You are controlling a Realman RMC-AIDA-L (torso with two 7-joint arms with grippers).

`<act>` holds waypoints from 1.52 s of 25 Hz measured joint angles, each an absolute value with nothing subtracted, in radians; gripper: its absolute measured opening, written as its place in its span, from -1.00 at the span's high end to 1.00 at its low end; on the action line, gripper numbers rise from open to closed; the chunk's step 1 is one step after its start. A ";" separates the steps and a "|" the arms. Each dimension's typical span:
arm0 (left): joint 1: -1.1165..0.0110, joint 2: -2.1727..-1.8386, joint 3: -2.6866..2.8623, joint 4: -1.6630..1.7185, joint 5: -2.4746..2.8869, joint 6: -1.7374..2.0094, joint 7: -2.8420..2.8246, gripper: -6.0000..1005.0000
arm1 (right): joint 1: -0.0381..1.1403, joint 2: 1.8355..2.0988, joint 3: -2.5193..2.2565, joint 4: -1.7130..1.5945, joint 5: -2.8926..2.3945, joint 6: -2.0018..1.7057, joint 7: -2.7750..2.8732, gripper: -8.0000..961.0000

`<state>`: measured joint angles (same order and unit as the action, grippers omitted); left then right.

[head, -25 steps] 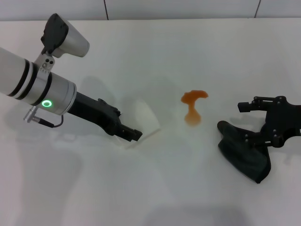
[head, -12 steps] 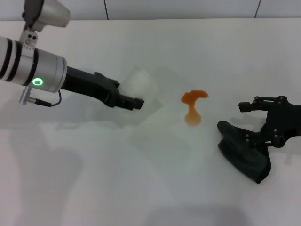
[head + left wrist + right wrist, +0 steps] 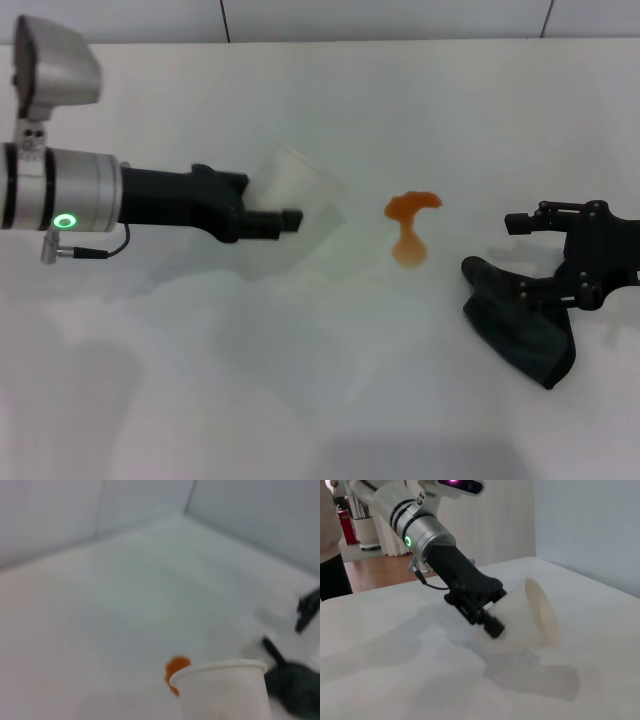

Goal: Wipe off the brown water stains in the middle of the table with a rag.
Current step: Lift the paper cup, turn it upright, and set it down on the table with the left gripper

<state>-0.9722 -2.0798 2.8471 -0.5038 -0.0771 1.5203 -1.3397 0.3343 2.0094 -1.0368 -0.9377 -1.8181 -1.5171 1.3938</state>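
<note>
The rag [image 3: 520, 325], a dark crumpled cloth, lies on the white surface [image 3: 320, 400] at the robot's right, with the right gripper [image 3: 560, 255] poised just over its far end, one finger reaching toward the centre and others touching the folds; it is open, not clenched on the cloth. The brown water stains [image 3: 410, 228] sit mid-surface, near the rag but apart from it. The left gripper [image 3: 285, 217] grasps a white paper cup [image 3: 300, 190], tilted on its side and raised above the surface, just beside the puddle.
</note>
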 joint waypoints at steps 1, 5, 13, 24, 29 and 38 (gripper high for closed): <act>-0.947 -2.079 2.847 -0.502 -0.124 1.527 -1.319 -0.17 | 0.334 2.009 -1.037 -0.938 -1.818 -1.517 1.394 -0.72; -0.880 -2.080 2.847 -0.494 -0.237 1.549 -1.266 -0.17 | 0.336 2.009 -1.037 -0.937 -1.818 -1.517 1.393 -0.72; -0.806 -2.082 2.847 -0.451 -0.339 1.537 -1.148 -0.17 | 0.337 2.009 -1.037 -0.938 -1.817 -1.517 1.393 -0.72; -0.732 -2.082 2.845 -0.346 -0.415 1.470 -0.835 -0.17 | 0.337 2.009 -1.037 -0.934 -1.815 -1.517 1.393 -0.72; -0.707 -2.082 2.845 -0.300 -0.461 1.421 -0.758 -0.17 | 0.337 2.009 -1.037 -0.933 -1.814 -1.517 1.394 -0.72; -0.679 -2.081 2.846 -0.241 -0.495 1.334 -0.704 -0.17 | 0.338 2.009 -1.037 -0.935 -1.814 -1.514 1.395 -0.72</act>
<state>-0.6795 -2.0815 2.8455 -0.2409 -0.4946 1.3337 -0.7042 0.3375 2.0094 -1.0369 -0.9348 -1.8141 -1.5141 1.3945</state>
